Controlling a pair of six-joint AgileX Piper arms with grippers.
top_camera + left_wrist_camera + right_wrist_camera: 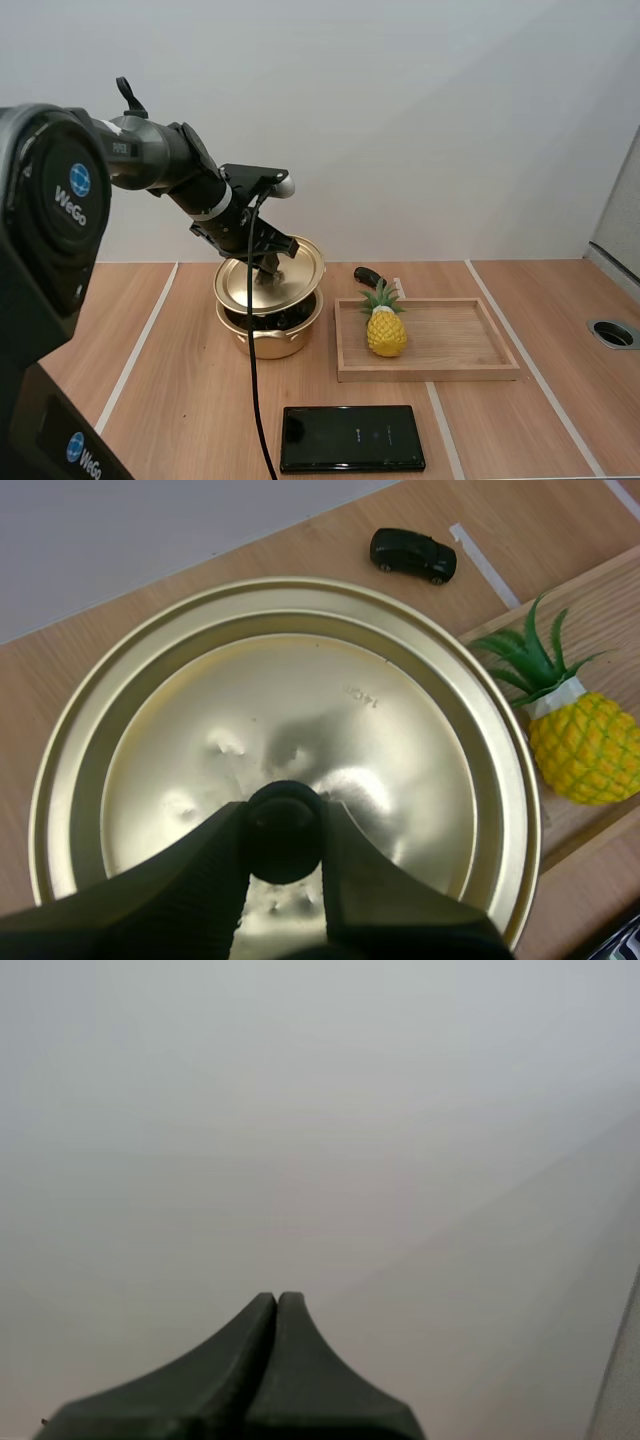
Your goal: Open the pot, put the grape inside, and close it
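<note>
A gold pot [268, 335] stands on the table left of the wooden tray. Its gold lid [270, 275] hangs tilted just above the pot's rim, and dark contents show in the gap under it. My left gripper [270, 262] is shut on the lid's black knob [284, 830], its fingers [215, 865] pinching the knob from both sides over the lid [290, 740]. My right gripper [277, 1300] is shut on nothing, its fingers together as one dark wedge against a plain pale wall.
A wooden tray [450, 345] right of the pot holds a toy pineapple [385, 325]. A small black toy car [368, 275] lies behind the tray. A black phone [350, 438] rests flat near the front edge.
</note>
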